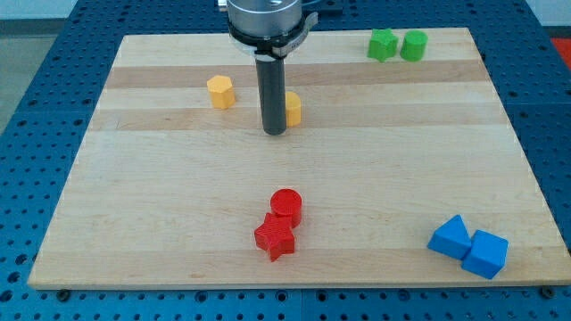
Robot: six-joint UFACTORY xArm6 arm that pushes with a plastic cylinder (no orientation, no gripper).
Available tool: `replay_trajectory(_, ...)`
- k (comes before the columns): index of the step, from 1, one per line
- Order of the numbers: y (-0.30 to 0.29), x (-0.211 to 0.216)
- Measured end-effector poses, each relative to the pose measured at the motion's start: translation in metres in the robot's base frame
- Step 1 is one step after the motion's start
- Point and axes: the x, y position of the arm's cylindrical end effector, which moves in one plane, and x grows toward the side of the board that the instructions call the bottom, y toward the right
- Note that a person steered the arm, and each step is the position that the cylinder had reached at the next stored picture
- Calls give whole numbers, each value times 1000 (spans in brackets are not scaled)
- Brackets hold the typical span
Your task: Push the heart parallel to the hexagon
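Yellow heart-shaped block (293,109), half hidden, touches the left side of my tip (274,132); the rod grips nothing. Yellow hexagonal block (220,91) lies to the tip's right, apart, on the pale wooden counter (161,196).

Pale wood board (375,178) (smooth) — matt finish

Text on wooden board (294,169): none legible.
Labels on blocks: none; faces plain.
Markings on rod and its mount (268,18): none readable.
Numbers or signs on blue perforated table (36,89): none seen.
Brand names: none visible anywhere in the camera view.
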Motion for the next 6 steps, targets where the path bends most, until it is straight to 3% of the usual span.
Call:
replay_trajectory(4,0,-31)
replay_trajectory(5,3,32)
replay_trajectory(6,36,44)
